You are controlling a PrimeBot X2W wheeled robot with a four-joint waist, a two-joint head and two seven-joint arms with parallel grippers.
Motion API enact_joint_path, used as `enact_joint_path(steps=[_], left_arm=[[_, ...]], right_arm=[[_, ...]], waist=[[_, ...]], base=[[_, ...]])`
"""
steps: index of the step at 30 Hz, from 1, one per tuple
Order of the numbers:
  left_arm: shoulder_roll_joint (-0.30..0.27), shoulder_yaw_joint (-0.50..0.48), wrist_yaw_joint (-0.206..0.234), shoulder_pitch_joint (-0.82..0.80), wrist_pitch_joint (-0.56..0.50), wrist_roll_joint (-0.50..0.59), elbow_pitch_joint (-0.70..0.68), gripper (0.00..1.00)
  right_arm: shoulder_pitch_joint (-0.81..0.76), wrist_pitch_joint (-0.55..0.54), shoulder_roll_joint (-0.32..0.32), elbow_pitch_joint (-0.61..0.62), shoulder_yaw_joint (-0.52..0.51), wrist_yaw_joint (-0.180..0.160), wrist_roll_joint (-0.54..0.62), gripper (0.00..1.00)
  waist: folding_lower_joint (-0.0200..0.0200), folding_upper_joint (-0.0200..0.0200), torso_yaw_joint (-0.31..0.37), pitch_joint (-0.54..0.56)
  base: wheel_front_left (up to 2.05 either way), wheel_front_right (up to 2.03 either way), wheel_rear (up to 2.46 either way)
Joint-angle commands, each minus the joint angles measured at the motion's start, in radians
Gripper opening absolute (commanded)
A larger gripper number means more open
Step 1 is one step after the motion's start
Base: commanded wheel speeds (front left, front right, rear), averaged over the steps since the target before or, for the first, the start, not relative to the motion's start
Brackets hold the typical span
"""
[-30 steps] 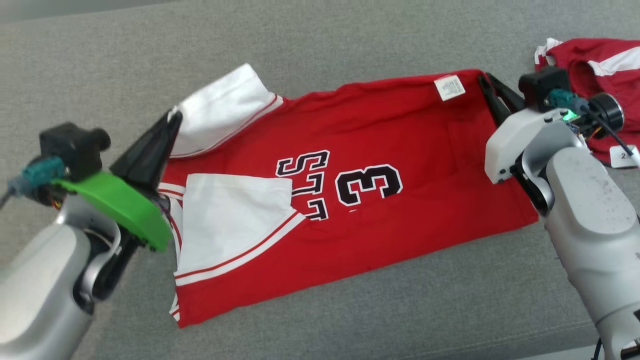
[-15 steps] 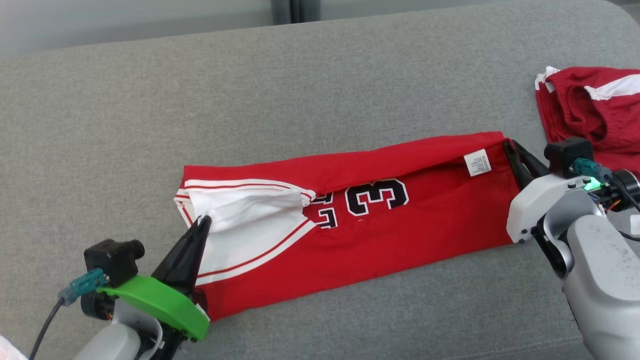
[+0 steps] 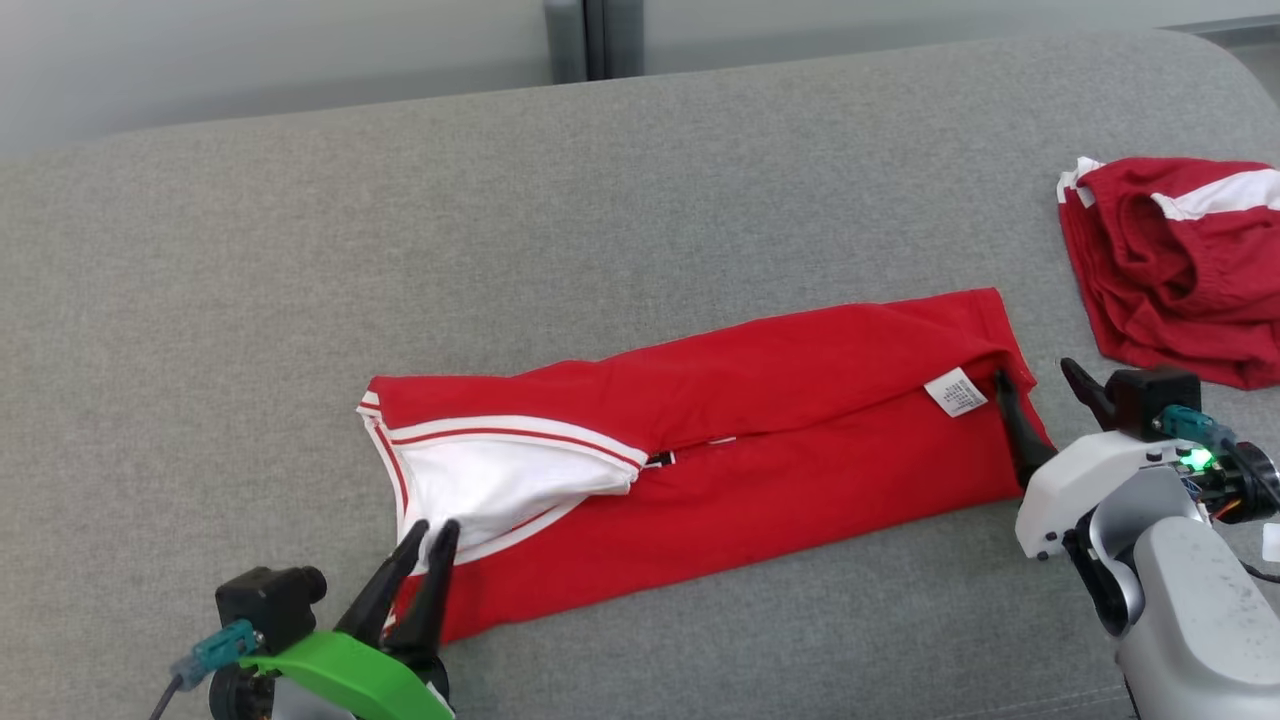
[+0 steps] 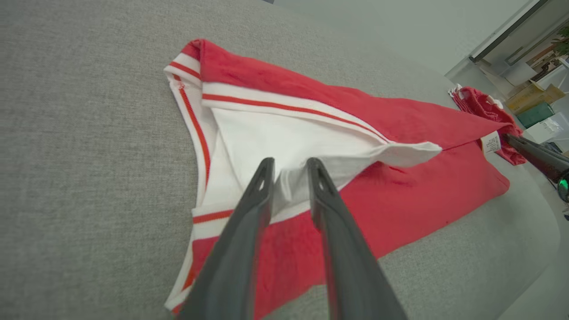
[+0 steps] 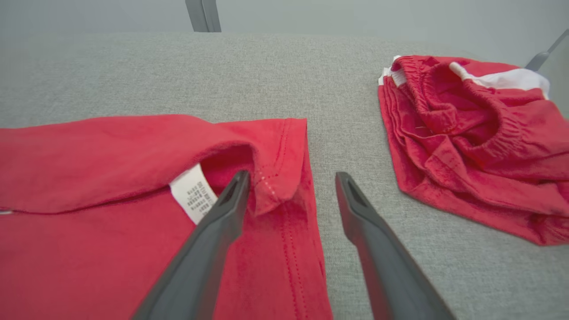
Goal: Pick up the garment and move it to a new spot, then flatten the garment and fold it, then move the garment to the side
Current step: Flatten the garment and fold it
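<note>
The garment (image 3: 780, 375) is a red jersey with white, red-striped sleeves, lying folded lengthwise in a long band on the grey cushion. My left gripper (image 3: 432, 530) hovers at the band's left end over the white sleeve (image 4: 284, 138). Its fingers stand slightly apart, with loose white cloth bunched between the tips (image 4: 290, 164). My right gripper (image 3: 1035, 375) is open wide at the right end. The folded hem corner (image 5: 275, 186) lies loose between its fingers, beside the white label (image 5: 192, 195). The number print is almost hidden under the fold.
A second red garment (image 3: 1170, 270) with white trim lies crumpled at the far right, close to my right gripper (image 5: 292, 175). The grey cushion (image 3: 600, 200) stretches bare behind and left of the jersey. Its rear edge meets a pale wall.
Both grippers drew the jersey's far edge toward me, folding it over the near half into a narrow band. Both then opened, the right wide, the left slightly. The head camera shifted.
</note>
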State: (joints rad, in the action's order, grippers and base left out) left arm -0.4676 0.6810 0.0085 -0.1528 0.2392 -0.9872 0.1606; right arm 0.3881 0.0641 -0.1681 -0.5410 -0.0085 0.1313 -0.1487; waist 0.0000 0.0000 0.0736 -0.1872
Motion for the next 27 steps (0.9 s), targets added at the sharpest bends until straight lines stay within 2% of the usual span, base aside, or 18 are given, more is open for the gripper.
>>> enact_joint_path(steps=[1,8,14,20,27], left_arm=[[0.001,-0.007,0.009,0.020,0.009,0.018,0.007,1.00],[0.033,-0.058,0.040,0.062,0.025,0.065,0.005,1.00],[0.084,-0.159,0.059,0.097,0.026,0.155,-0.025,1.00],[0.140,-0.238,0.039,0.114,0.027,0.232,-0.036,1.00],[0.162,-0.273,0.011,0.123,0.027,0.279,-0.022,1.00]], right_arm=[[-0.021,0.010,0.004,0.007,-0.018,-0.001,-0.004,1.00],[-0.068,0.021,0.027,0.045,-0.088,-0.001,0.005,1.00],[-0.066,0.000,0.044,0.066,-0.135,-0.001,0.024,1.00],[-0.011,-0.006,0.067,0.026,-0.164,-0.001,0.043,1.00],[0.029,0.001,0.073,-0.087,-0.191,-0.001,0.072,1.00]], waist=[[0.0000,0.0000,0.000,0.009],[0.0000,0.0000,-0.006,0.029],[0.0000,0.0000,-0.020,0.039],[0.0000,0.0000,-0.046,0.037],[0.0000,0.0000,-0.079,0.034]], base=[[0.00,0.00,0.00],[0.00,0.00,0.00],[0.00,0.00,0.00],[0.00,0.00,0.00],[0.00,0.00,0.00]])
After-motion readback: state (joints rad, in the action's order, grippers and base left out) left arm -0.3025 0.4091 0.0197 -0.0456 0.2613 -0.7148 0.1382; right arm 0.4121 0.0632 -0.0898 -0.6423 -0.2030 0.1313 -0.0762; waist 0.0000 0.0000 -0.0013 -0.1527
